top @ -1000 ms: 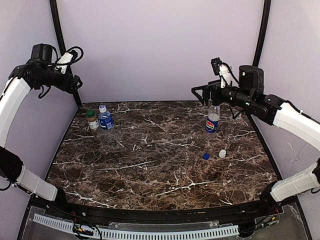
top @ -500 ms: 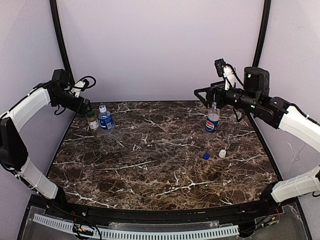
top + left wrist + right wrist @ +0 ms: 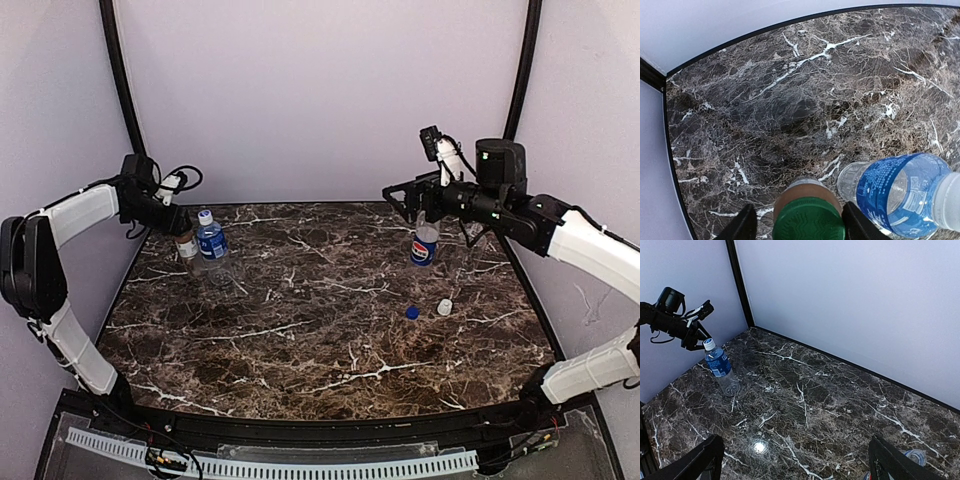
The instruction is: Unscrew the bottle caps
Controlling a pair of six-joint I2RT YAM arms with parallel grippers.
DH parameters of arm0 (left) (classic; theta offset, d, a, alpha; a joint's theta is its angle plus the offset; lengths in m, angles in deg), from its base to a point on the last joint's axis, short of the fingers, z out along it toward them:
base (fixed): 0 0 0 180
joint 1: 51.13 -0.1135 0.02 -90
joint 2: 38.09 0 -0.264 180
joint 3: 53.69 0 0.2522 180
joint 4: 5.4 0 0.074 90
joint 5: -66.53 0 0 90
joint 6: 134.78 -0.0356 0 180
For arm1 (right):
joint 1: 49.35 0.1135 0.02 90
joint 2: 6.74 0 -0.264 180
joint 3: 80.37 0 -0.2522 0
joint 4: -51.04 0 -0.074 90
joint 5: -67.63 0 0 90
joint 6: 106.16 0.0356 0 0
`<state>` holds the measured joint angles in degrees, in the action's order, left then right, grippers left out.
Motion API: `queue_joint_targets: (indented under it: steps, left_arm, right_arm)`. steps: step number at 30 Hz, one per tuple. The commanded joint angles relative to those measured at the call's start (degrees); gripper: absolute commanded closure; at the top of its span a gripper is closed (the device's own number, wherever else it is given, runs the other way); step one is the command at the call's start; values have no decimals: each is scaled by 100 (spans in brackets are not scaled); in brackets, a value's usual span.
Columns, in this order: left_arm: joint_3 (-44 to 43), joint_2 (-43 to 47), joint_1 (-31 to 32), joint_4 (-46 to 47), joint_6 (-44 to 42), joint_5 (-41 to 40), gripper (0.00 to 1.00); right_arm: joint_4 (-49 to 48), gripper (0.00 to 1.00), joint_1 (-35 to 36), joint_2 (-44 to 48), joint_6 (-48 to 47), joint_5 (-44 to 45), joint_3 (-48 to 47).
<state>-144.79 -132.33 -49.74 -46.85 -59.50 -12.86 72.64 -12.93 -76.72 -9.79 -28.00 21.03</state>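
Observation:
A short bottle with brown contents (image 3: pixel 187 247) stands at the back left, its green cap (image 3: pixel 809 221) showing between my left gripper's fingers. My left gripper (image 3: pixel 800 207) straddles that cap, open, with a thin gap on the left side at least. Right beside it stands the blue-labelled bottle (image 3: pixel 900 192) with a white cap (image 3: pixel 205 216). The Pepsi bottle (image 3: pixel 424 246) stands capless at the back right, below my right gripper (image 3: pixel 405 195), which hangs wide open and empty. A loose blue cap (image 3: pixel 412 312) and a loose white cap (image 3: pixel 444 307) lie on the table.
The dark marble table (image 3: pixel 320 330) is walled by pale panels at the back and sides. The open mouth of a clear bottle (image 3: pixel 914 456) shows at the bottom right of the right wrist view. The left arm (image 3: pixel 680 322) is seen from there over the blue-labelled bottle (image 3: pixel 720 367).
My left arm has swung down and in from high at the left to the brown bottle, and its jaws have narrowed round the green cap. The right arm has barely shifted.

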Motion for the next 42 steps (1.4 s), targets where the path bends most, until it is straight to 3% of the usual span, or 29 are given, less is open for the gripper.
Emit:
queue_joint_targets:
  steps: [1, 6, 11, 17, 22, 25, 30, 35, 39, 42]
  left_arm:
    - [105, -50, -33, 189, 118, -3, 48]
    - [166, -58, -33, 99, 115, 69, 69]
    - [108, 107, -33, -39, -33, -47, 98]
    - [-587, 635, -33, 98, -598, -1333, 99]
    - [-1727, 1005, 142, -173, -1048, -1220, 99]
    - [-2925, 955, 480, -1067, -1205, -648, 99]
    - [-4583, 824, 1829, -3042, -1892, 399, 99]
    - [-4998, 871, 2646, -3992, -1920, 1754, 99]
    - [-4919, 896, 3341, -4499, -2063, 2284, 99]
    - [-4907, 865, 3484, -4576, -1984, 2664, 99]
  right_arm:
    - [46, 1, 66, -36, 58, 60, -29]
    - [86, 1, 68, 52, 16, 157, -10]
    - [120, 2, 66, 133, 12, 202, 6]
    - [142, 1, 77, 280, -3, 163, -12]
    - [-46, 1, 145, 374, -112, -49, 33]
    - [-230, 1, 356, 379, -413, -200, 65]
    - [-634, 1, 971, 344, -1260, -227, 92]
    - [-1297, 1, 1675, 65, -2065, -76, 73]
    - [-1653, 1, 2068, -613, -2211, -411, -218]
    - [-1930, 2, 2299, -1237, -2107, -751, -544]
